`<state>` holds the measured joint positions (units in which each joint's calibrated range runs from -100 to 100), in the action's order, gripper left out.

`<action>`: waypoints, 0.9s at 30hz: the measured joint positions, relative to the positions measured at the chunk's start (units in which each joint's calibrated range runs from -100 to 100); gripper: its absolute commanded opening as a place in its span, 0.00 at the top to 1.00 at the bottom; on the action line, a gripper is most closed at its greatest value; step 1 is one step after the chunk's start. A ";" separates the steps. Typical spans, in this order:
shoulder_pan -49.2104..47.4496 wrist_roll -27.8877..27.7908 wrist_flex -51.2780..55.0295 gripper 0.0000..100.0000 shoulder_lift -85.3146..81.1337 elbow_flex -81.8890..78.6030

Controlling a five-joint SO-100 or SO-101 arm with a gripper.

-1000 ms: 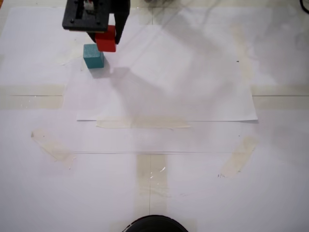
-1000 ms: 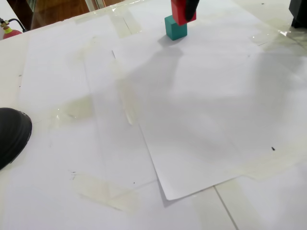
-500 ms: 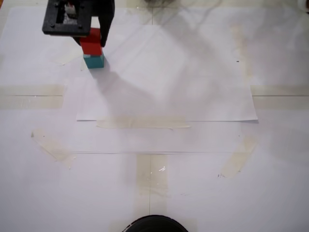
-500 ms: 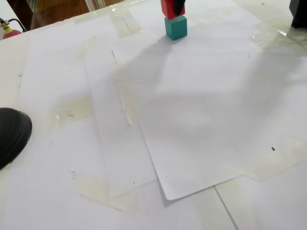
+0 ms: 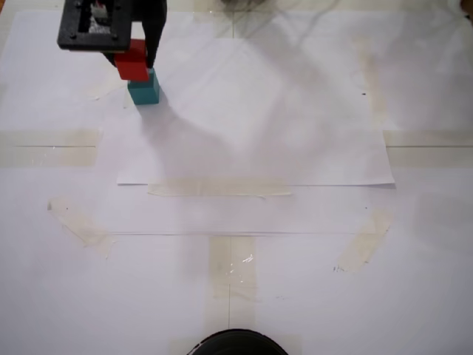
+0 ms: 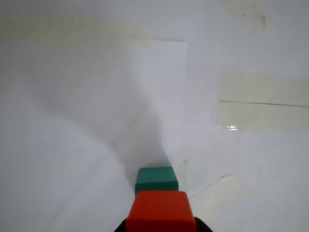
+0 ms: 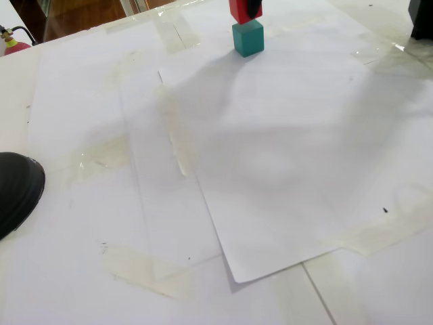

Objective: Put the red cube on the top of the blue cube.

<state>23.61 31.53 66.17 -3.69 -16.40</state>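
Note:
The red cube (image 5: 133,62) is held between the black fingers of my gripper (image 5: 134,59) at the far left of the table in a fixed view. It sits directly over the teal blue cube (image 5: 144,90), slightly offset, touching it or a hair above; I cannot tell which. In another fixed view the red cube (image 7: 241,11) meets the top of the blue cube (image 7: 247,38), with the gripper (image 7: 245,8) cut off by the top edge. In the wrist view the red cube (image 6: 158,210) fills the bottom centre, with the blue cube (image 6: 156,178) just beyond it.
White paper sheets (image 5: 259,126) are taped to the white table. A black round object (image 5: 236,344) lies at the near edge, and also shows in another fixed view (image 7: 17,189). A dark object (image 7: 423,17) stands at that view's top right corner.

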 measured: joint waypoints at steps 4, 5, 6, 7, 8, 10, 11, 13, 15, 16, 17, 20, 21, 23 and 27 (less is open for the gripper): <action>0.00 -0.24 0.00 0.93 0.35 0.00; 0.00 -0.24 -0.16 0.93 0.78 0.00; 0.00 -0.29 -0.33 0.93 1.04 0.00; 0.00 -0.39 -0.41 0.93 1.30 0.00; 0.15 -0.49 -0.57 0.93 1.48 0.00; 0.37 -0.54 -0.65 0.93 1.65 0.00; 0.44 -0.54 -0.65 0.93 1.65 0.00; 0.44 -0.54 -0.73 0.93 1.65 0.00; 0.44 -0.54 -1.22 0.93 1.65 0.00; 0.44 -0.54 -1.38 0.93 1.65 0.00; 0.44 -0.54 -1.63 0.93 1.65 0.00; 0.44 -0.54 -2.28 0.93 2.43 0.00; 0.44 -0.54 -2.36 0.93 2.52 0.00; 0.44 -0.54 -2.52 0.93 2.60 0.00; 0.51 -0.54 -2.52 0.93 2.60 0.00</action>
<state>24.12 30.99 63.64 -1.08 -16.40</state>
